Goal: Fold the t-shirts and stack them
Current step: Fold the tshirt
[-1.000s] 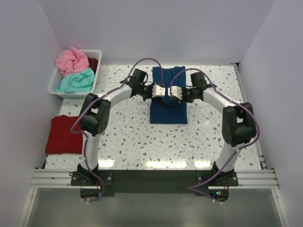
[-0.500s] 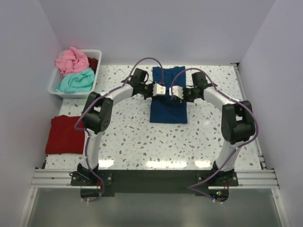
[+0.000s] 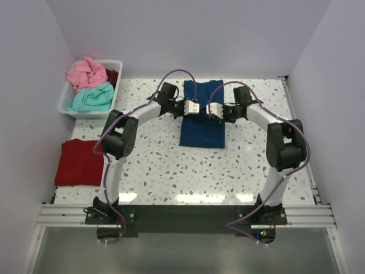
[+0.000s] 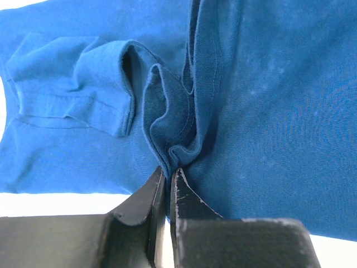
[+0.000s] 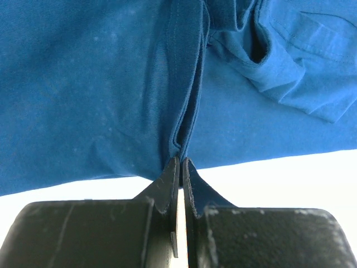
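Observation:
The navy blue t-shirt (image 3: 202, 127) lies as a narrow strip in the middle of the table, sleeves folded in. My left gripper (image 3: 197, 108) is shut on a bunched fold of its left edge (image 4: 170, 146). My right gripper (image 3: 209, 109) is shut on a pinched fold of its right edge (image 5: 181, 142). Both hold the cloth a little above the table near its middle. A dark red t-shirt (image 3: 77, 162) lies folded at the near left. A pink t-shirt (image 3: 86, 72) and a teal t-shirt (image 3: 91, 97) are piled in the basket.
The white plastic basket (image 3: 64, 104) stands at the far left by the wall; some dark red cloth (image 3: 112, 76) shows at its back. Walls close in the speckled table (image 3: 165, 171) on the left, back and right.
Both grippers have moved toward the far edge with the navy shirt pinched. The near end of the shirt has drawn a little away from the arms' bases.

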Robot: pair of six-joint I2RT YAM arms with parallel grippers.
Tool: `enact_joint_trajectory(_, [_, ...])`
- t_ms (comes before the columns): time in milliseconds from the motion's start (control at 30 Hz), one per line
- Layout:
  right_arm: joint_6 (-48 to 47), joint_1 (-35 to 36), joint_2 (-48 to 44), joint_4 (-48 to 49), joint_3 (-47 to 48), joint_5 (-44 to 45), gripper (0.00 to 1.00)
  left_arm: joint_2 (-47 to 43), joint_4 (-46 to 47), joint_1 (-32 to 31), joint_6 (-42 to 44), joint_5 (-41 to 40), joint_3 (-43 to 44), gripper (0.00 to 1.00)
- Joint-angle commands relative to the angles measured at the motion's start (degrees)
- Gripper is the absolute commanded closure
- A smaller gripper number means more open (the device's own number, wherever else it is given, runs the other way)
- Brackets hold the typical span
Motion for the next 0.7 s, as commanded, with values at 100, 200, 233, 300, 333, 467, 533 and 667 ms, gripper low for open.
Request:
enact_joint_trajectory(100, [-1.2, -0.3, 1.0, 2.1, 2.5, -0.4, 1.0, 1.2, 3.2, 0.7, 0.3, 0.6, 2.9, 1.0])
enact_joint_trajectory(200, [-1.1, -0.3, 2.0, 2.1, 3.2, 0.2, 1.0, 2.1, 3.5, 0.8, 0.6, -0.3, 3.5, 1.0])
enact_joint_trajectory(233, [-1.3, -0.4, 2.7, 2.3, 3.4, 0.4, 1.0, 2.6, 3.5, 0.7, 0.7, -0.7, 3.6, 1.0])
enact_joint_trajectory(300, [-1.6, -0.4, 3.4, 2.4, 3.6, 1.7, 1.0, 3.0, 3.6, 0.8, 0.2, -1.6, 4.0, 0.95])
enact_joint_trajectory(333, [-2.3, -0.4, 3.6, 2.1, 3.6, 2.2, 1.0, 3.3, 3.8, 0.8, -0.4, -2.0, 4.2, 0.89])
enact_joint_trajectory(467, [-0.6, -0.4, 3.7, 1.9, 5.4, 4.3, 0.68, 2.6, 4.7, 1.6, -5.2, -3.1, 5.1, 0.59])
enact_joint_trajectory(533, [2.1, -0.5, 2.7, 1.7, 6.2, 5.0, 0.62, 0.3, 5.6, 3.0, -9.3, -3.1, 4.7, 0.53])
enact_joint_trajectory(667, [9.1, -0.6, -1.2, -0.7, 8.1, 5.0, 0.53, -7.1, 8.3, 6.2, -18.6, -1.2, 0.2, 0.4])
